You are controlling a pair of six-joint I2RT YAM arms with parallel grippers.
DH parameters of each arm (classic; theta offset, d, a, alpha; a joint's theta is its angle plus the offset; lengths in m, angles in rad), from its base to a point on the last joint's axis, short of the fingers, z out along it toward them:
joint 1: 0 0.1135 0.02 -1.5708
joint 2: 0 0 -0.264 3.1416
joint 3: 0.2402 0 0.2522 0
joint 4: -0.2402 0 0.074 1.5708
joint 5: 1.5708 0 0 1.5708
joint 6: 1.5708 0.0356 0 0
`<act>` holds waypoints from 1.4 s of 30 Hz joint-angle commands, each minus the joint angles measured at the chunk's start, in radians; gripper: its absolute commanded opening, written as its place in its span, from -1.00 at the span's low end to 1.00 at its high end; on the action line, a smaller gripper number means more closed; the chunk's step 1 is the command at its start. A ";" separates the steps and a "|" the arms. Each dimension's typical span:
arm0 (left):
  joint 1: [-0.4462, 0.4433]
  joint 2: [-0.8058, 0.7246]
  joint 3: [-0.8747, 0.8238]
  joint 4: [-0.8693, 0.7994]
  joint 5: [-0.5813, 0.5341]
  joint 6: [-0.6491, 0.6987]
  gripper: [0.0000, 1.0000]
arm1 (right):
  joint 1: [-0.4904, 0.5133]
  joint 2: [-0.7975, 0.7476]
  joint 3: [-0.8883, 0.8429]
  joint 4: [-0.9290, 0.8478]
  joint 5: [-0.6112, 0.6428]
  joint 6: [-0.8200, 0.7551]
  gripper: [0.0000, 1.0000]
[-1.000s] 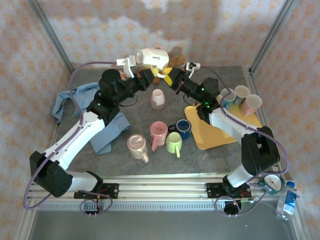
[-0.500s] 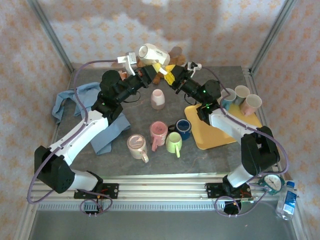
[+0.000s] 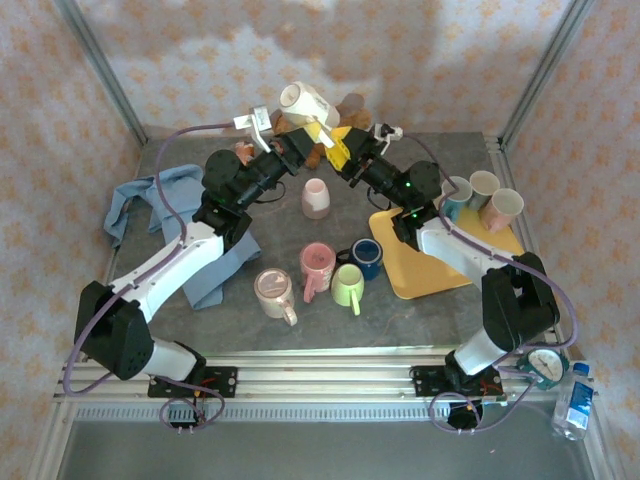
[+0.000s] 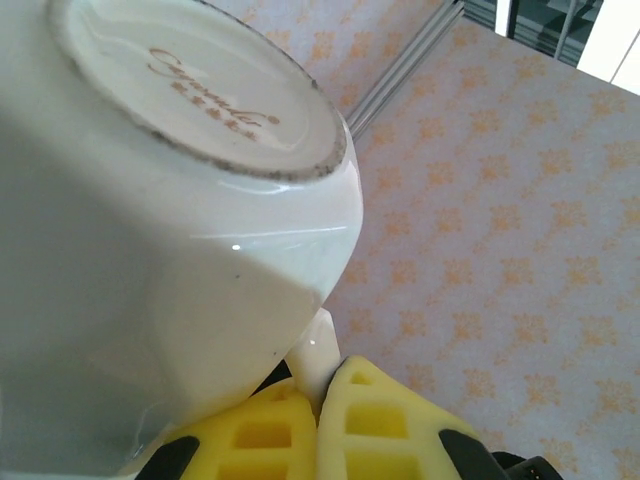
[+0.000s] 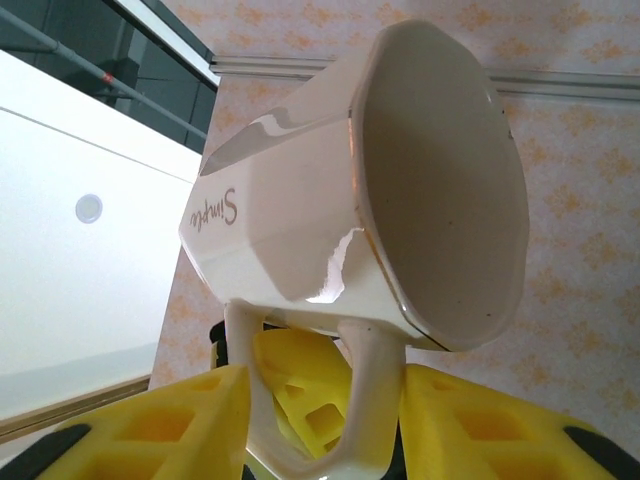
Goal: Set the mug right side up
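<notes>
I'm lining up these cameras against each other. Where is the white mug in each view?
Top external: white mug held high at back centre.
Left wrist: mug at upper left, base toward camera.
Right wrist: mug at centre, mouth toward camera.
Shared landmark: orange-patterned wall.

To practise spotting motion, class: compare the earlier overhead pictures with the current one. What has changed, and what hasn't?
The left end effector, shut on the handle of the white mug, turned it in the air: it lay on its side, and now its mouth tilts upward. The right end effector stayed about the handle. The overturned pink mug, yellow tray and blue cloth did not move.
</notes>
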 commanded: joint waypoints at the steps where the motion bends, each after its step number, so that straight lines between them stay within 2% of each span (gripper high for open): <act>1: -0.006 0.006 0.014 0.156 -0.027 0.050 -1.00 | 0.014 -0.046 0.053 0.129 0.001 0.004 -0.11; 18: -0.020 0.092 0.108 0.315 -0.048 0.045 -1.00 | 0.016 -0.077 0.043 0.102 0.014 0.045 0.08; 24: -0.020 0.091 0.127 0.326 -0.047 0.087 -1.00 | 0.016 -0.061 0.099 0.095 0.011 0.182 0.10; 34: -0.020 0.110 0.195 0.340 -0.052 0.132 -1.00 | 0.016 0.000 0.066 0.239 0.081 0.448 0.14; 39: -0.020 0.128 0.235 0.349 -0.044 0.120 -1.00 | 0.016 0.067 0.084 0.350 0.120 0.574 0.05; 42: -0.021 0.131 0.242 0.346 -0.041 0.118 -1.00 | 0.016 0.081 0.102 0.354 0.126 0.589 0.01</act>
